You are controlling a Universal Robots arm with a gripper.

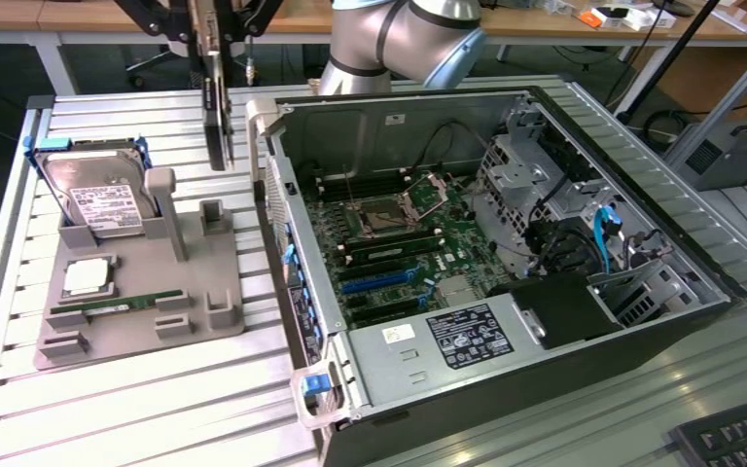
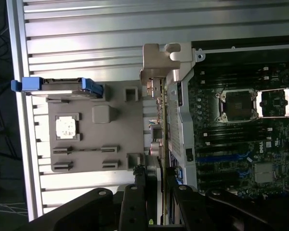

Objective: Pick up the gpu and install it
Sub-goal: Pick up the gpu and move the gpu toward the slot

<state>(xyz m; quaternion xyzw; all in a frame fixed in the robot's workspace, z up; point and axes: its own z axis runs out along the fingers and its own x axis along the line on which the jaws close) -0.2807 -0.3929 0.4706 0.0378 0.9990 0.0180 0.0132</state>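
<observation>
Gripper (image 1: 215, 44) clamps the gpu (image 1: 222, 122) upright by its top edge, above the tabletop (image 1: 153, 399) at ten o'clock of the computer case (image 1: 387, 117) in the exterior view, likely for edge-first slotting.

1. Gripper (image 2: 156, 197) clamps the gpu (image 2: 157, 125), seen edge-on, its silver bracket (image 2: 159, 60) at the far end.
2. Beneath, a grey tray (image 2: 125, 132) on the slatted table (image 2: 86, 38) carries a drive (image 2: 62, 87) with blue handles, a CPU (image 2: 67, 127) and a RAM stick (image 2: 86, 150).
3. Just beside the tray, the open case (image 2: 187, 125) bares its motherboard (image 2: 231, 144) and socket (image 2: 238, 106).
</observation>
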